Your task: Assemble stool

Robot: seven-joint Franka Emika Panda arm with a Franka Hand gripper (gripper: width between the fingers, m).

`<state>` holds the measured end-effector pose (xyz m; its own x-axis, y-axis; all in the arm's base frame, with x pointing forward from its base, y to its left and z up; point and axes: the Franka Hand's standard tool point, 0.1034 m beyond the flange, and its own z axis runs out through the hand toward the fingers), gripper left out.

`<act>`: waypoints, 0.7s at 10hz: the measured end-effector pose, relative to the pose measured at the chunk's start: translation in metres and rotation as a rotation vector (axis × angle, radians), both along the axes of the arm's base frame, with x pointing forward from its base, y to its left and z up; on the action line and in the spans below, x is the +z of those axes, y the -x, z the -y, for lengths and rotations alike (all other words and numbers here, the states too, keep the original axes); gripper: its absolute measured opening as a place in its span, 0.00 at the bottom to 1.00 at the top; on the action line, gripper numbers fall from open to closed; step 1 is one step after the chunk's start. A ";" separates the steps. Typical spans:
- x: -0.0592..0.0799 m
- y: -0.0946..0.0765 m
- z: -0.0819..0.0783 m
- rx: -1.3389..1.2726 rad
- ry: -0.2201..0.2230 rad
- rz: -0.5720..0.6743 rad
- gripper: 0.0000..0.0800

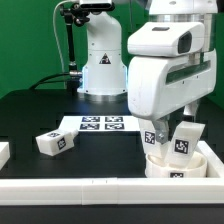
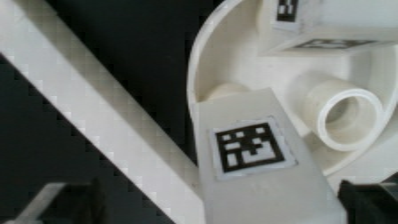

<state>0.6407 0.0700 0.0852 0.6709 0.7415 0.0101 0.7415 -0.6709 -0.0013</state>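
White plastic seat (image 1: 178, 168), a leg (image 1: 183, 141) standing in it, lies just beneath the wide-open claw (image 1: 166, 134).

One seat (image 1: 178, 168), three legs (image 1: 55, 142), one marker board (image 1: 100, 124).

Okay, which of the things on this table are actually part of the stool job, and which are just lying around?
Part of the job:
- round seat
- leg at the seat
- loose leg lying on the table

Just lying about:
- marker board
- white border rail
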 end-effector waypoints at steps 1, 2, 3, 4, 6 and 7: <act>-0.001 0.001 0.001 -0.002 0.000 -0.002 0.70; -0.001 0.001 0.002 -0.003 0.000 -0.002 0.70; -0.001 0.001 0.002 -0.017 0.000 -0.002 0.45; -0.001 0.001 0.002 -0.047 0.000 -0.003 0.42; -0.001 0.000 0.003 -0.127 -0.001 -0.004 0.42; -0.001 0.001 0.003 -0.204 -0.001 -0.004 0.42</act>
<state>0.6402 0.0674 0.0840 0.8073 0.5901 0.0078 0.5902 -0.8073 -0.0051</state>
